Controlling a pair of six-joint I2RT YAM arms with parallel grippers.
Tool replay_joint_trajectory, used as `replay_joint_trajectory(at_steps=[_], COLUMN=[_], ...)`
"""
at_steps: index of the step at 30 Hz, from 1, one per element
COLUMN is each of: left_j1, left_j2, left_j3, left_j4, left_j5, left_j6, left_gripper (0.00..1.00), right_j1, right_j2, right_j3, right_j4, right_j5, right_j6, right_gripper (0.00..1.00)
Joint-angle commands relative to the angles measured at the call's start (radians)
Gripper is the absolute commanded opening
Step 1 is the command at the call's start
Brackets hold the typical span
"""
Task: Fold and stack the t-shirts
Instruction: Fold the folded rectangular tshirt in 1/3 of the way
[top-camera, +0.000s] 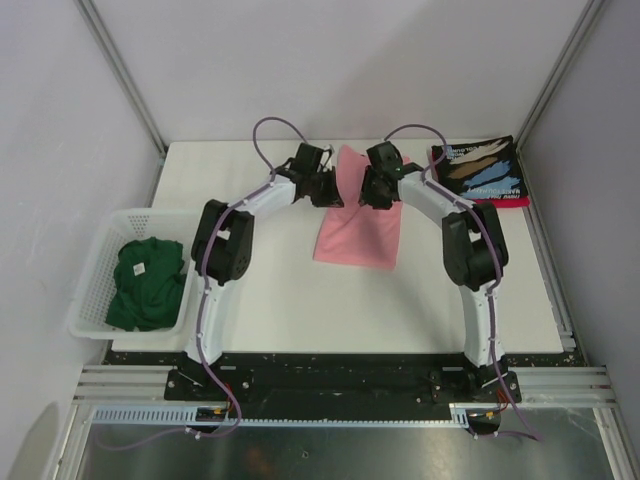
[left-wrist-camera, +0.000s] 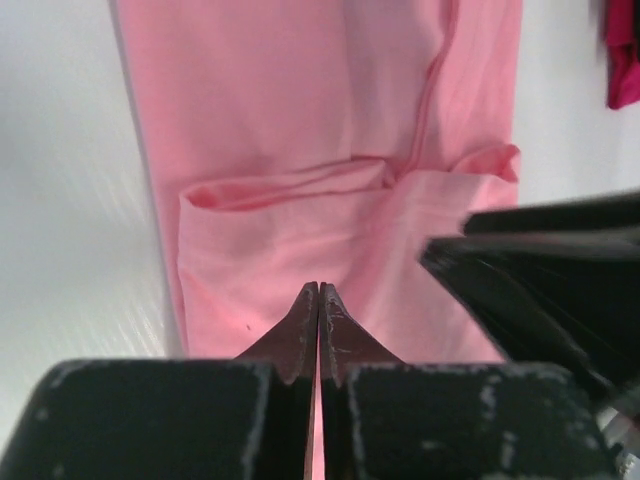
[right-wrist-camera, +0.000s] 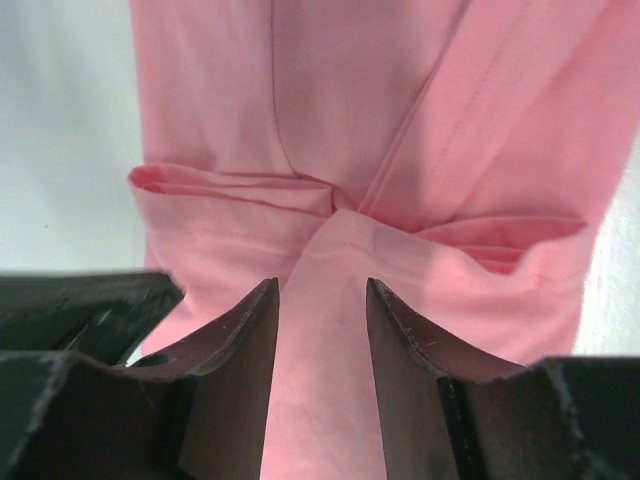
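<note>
The right gripper (right-wrist-camera: 322, 290) is open above the pink t-shirt (top-camera: 358, 235); the left gripper (left-wrist-camera: 319, 288), closed, perhaps pinches cloth: lifting may undo the fold.

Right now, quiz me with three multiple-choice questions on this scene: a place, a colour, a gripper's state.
1. Where is the crumpled dark green cloth t-shirt?
A. in the white slatted plastic basket
B. draped on an arm
C. on the floor
2. What colour is the long folded cloth t-shirt beneath the left gripper and the right gripper?
A. red
B. light pink
C. blue
3. How do the right gripper's fingers stand?
A. apart
B. pressed together
C. out of view
Answers: 1 A, it lies inside the basket; 2 B, both wrist views show pink cloth; 3 A, cloth shows through their gap.
</note>
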Motion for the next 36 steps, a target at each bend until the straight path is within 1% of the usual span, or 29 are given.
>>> replay_joint_trajectory(at_steps=[1, 5, 10, 17, 21, 24, 29, 33, 36], left_j1=[0.019, 0.043, 0.087, 0.097, 0.1, 0.104, 0.118, 0.143, 0.168], left_j2=[0.084, 0.146, 0.173, 0.169, 0.157, 0.15, 0.127, 0.094, 0.084], left_j3=[0.08, 0.123, 0.129, 0.133, 0.117, 0.112, 0.111, 0.104, 0.106], left_j4=[0.007, 0.007, 0.007, 0.007, 0.007, 0.006, 0.007, 0.006, 0.006], left_j5=[-0.037, -0.075, -0.095, -0.081, -0.09, -0.084, -0.109, -0.144, -0.137], left_j6=[-0.014, -0.009, -0.011, -0.001, 0.001, 0.004, 0.016, 0.032, 0.036], left_gripper=[0.0, 0.0, 0.0, 0.0, 0.0, 0.0, 0.03, 0.09, 0.13], right_j1=[-0.019, -0.049, -0.085, -0.122, -0.147, -0.151, -0.152, -0.162, -0.163], right_j2=[-0.118, -0.146, -0.15, -0.074, -0.016, -0.002, -0.025, -0.03, -0.04], right_j3=[-0.044, -0.115, -0.173, -0.163, -0.127, -0.115, -0.127, -0.124, -0.121], right_j4=[0.015, 0.048, 0.081, 0.089, 0.052, 0.034, 0.041, 0.029, 0.022], right_j5=[-0.002, -0.03, -0.053, -0.054, -0.051, -0.045, -0.035, -0.037, -0.039], right_j6=[-0.008, -0.01, -0.025, -0.025, -0.024, -0.028, -0.026, -0.026, -0.029], right_gripper=[0.45, 0.45, 0.45, 0.44, 0.43, 0.43, 0.44, 0.43, 0.43])
